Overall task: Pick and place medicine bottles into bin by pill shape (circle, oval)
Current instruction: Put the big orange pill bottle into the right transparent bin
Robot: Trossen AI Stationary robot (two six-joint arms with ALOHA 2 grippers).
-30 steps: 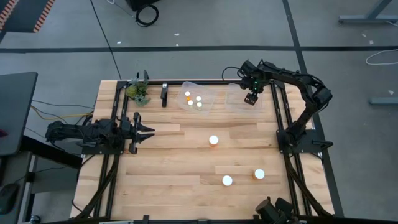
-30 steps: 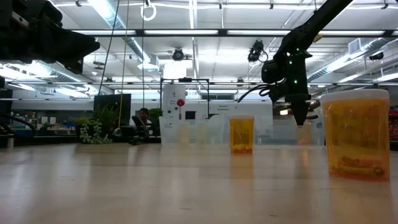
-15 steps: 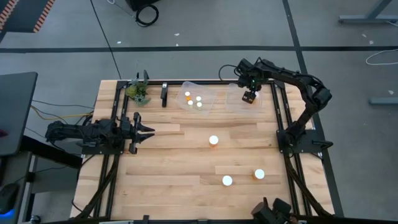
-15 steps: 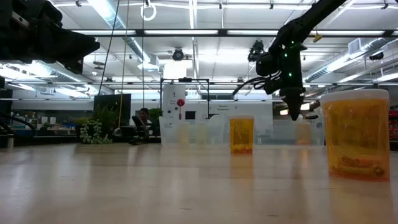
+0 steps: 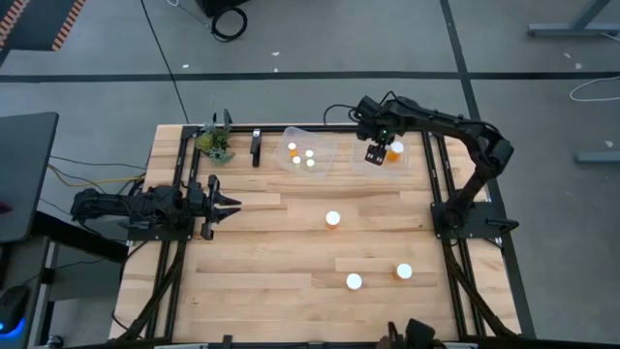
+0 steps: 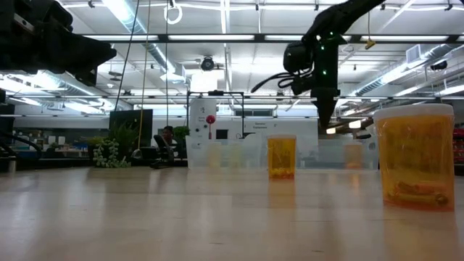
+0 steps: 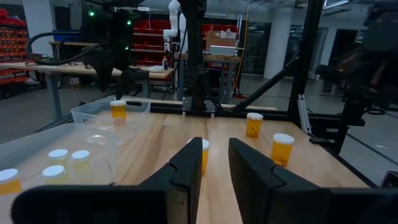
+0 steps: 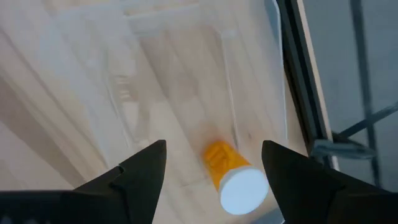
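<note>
High view: right gripper [image 5: 375,153] spread wide and empty above the clear right bin [image 5: 383,167] at the table's far edge; one bottle [image 5: 395,150] stands in that bin. Left bin [image 5: 323,147] holds four bottles [image 5: 302,156]. Three more bottles [image 5: 333,219] stand on the table [image 5: 262,262], nearer. Left gripper [image 5: 229,204] at the left side, fingers narrowly parted, empty.

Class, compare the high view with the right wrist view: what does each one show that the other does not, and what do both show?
Only the high view: three bottles on the open table, four small bottles in the left bin, the plant, the resting left tool.
Only the right wrist view: the bottle's amber side up close.
Both: the open right tool above one bottle in the right bin.
</note>
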